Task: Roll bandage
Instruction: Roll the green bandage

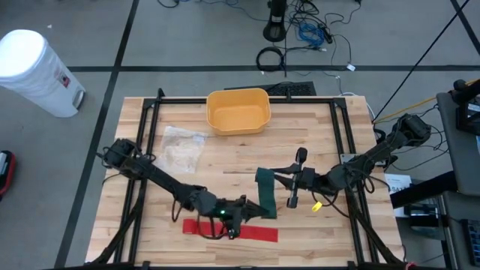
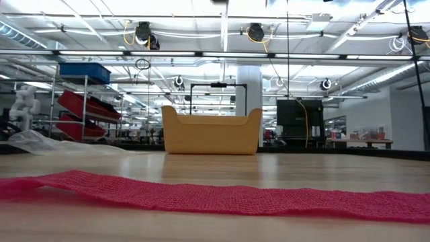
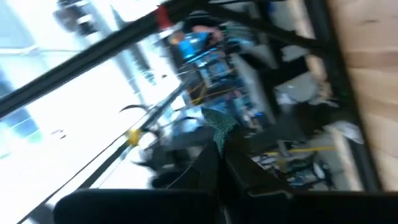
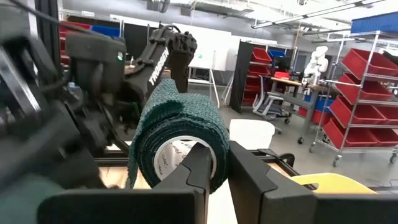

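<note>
A dark green bandage runs as a strip above the table's middle, from its roll toward the near edge. My right gripper is shut on the roll, which has a white core. At the strip's near end my left gripper is shut on the free end, whose tip pokes out past the fingers. A red bandage lies flat and unrolled on the wood near the front edge, under my left gripper; it also fills the foreground of the low view. My left gripper pinches the green bandage's free end between its two shut fingers, with only a small corner showing beyond them. The end is lifted clear of the table. My right gripper holds the roll by its wall, one finger in front of the hollow core and one outside. It comes in roughly level from the table's right, and the roll is held clear of the table.
A yellow bin stands at the far middle of the table. A clear plastic bag lies at the far left. Black frame rails run along both sides of the tabletop.
</note>
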